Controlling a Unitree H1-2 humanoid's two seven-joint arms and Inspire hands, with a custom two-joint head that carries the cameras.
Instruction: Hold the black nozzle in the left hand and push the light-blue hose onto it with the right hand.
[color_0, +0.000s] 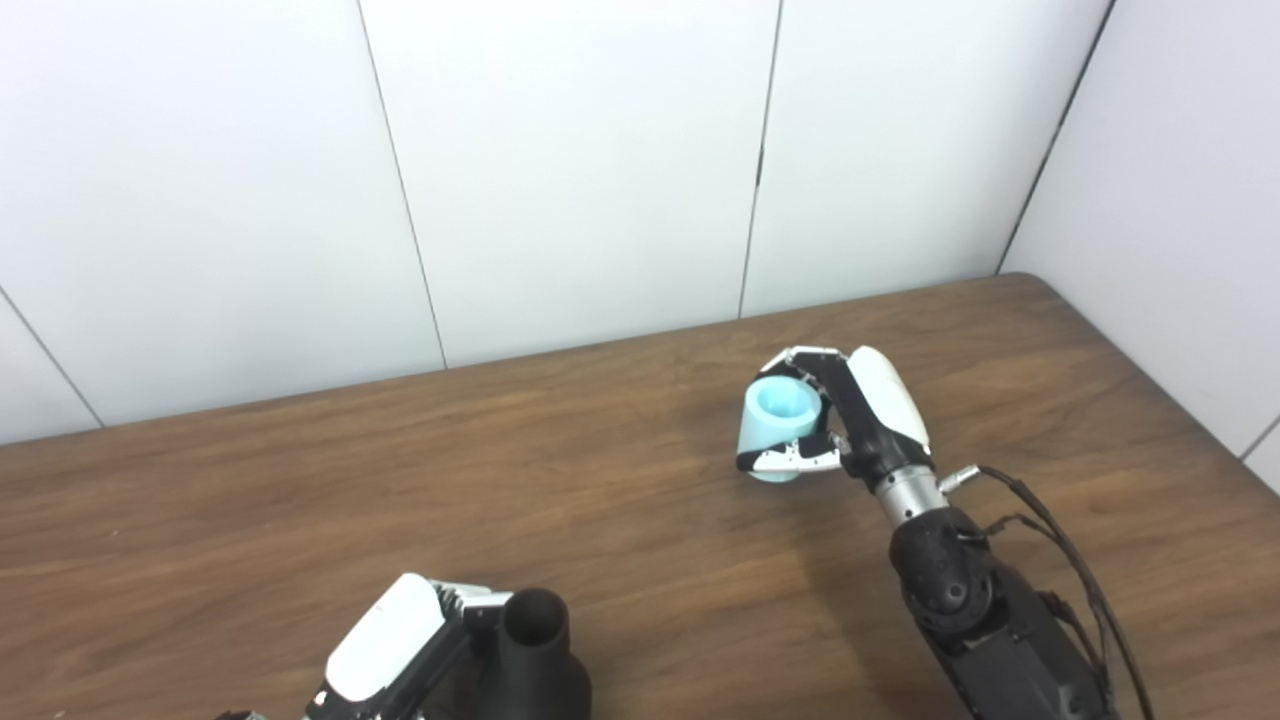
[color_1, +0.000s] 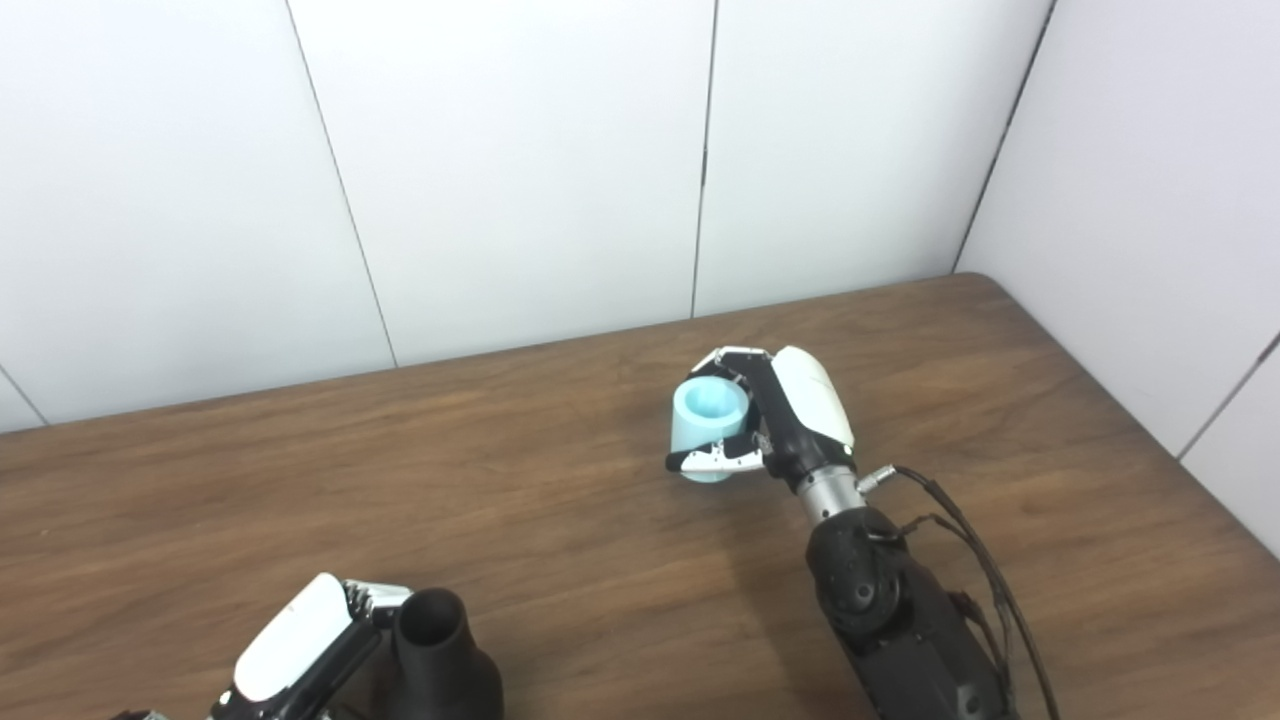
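The black nozzle (color_0: 535, 655) stands upright at the bottom edge, its narrow open end pointing up. My left hand (color_0: 400, 650) wraps it from the left side, shut on its body; the lower part of hand and nozzle is cut off by the frame. Over to the right, the short light-blue hose (color_0: 780, 425) is a stubby tube with its open end facing up and toward the camera. My right hand (color_0: 855, 420) is shut on it, fingers round the far side and thumb across the near side, just above the table. The two parts are well apart.
A brown wooden table (color_0: 300, 500) fills the lower scene. White wall panels (color_0: 560, 170) rise behind it and along its right edge, meeting at the far right corner. A black cable (color_0: 1060, 540) loops beside my right forearm.
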